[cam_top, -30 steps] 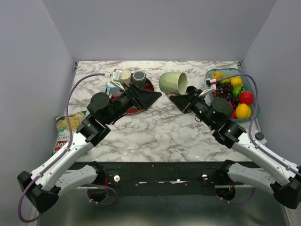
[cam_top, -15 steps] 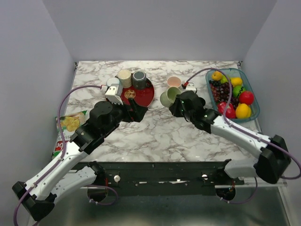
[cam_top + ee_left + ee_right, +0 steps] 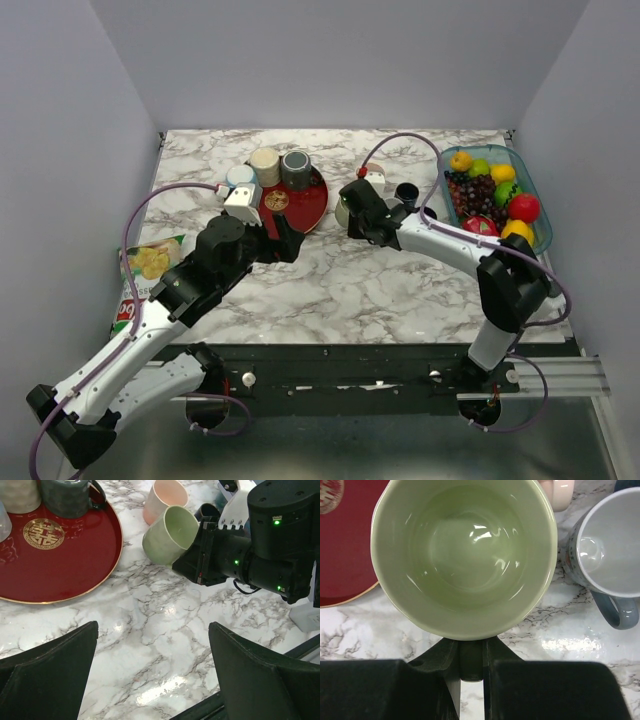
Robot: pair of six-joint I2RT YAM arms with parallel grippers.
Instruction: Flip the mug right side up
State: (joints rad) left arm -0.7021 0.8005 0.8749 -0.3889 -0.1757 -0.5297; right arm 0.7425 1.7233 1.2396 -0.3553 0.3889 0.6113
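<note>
The pale green mug [image 3: 465, 555] is held by its handle in my right gripper [image 3: 471, 655], which is shut on it. In the left wrist view the mug [image 3: 167, 534] is tilted, its mouth facing up and toward the right, low over the marble just right of the red tray [image 3: 65, 565]. From above the mug [image 3: 342, 211] is mostly hidden by the right gripper [image 3: 356, 207]. My left gripper [image 3: 152, 670] is open and empty above bare marble, near the tray's front edge [image 3: 283, 237].
The red tray [image 3: 310, 200] holds a cream cup [image 3: 264, 165] and a dark grey mug [image 3: 296, 167]. A pink cup [image 3: 165, 497] and a white‑lined blue mug [image 3: 607, 545] stand close behind the green mug. A fruit container [image 3: 535, 190] is at the right, a chips bag [image 3: 140, 275] at the left.
My right arm has brought the green mug down and to the left, from raised over the middle of the table to beside the tray. My left gripper has pulled back slightly.
</note>
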